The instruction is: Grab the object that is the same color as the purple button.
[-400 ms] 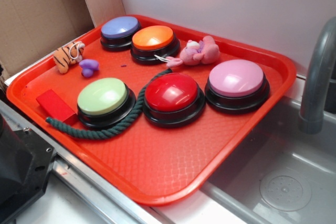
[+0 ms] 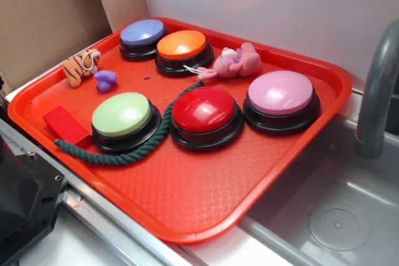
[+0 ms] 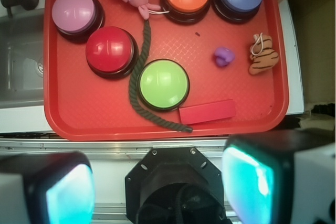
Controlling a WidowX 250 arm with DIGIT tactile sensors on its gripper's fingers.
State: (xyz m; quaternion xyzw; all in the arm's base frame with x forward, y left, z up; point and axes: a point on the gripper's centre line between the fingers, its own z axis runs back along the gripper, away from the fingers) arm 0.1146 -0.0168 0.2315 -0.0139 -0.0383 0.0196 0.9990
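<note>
Gripper fingers (image 3: 247, 182): blurred, cut off by the wrist view's lower edge. Green rope (image 2: 124, 154): curves around the green button (image 2: 122, 114) (near side). Faucet (image 2: 377, 91): cut off at the right edge. Dark speck on tray (image 2: 187, 197): too small to identify.

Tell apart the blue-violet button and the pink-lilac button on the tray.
The purple button is darker and blue-violet; the pink-lilac button is paler and pinker. The purple one sits in a tray corner beside the orange button; the lilac sits beside the red button. Both are domes on black bases.
</note>
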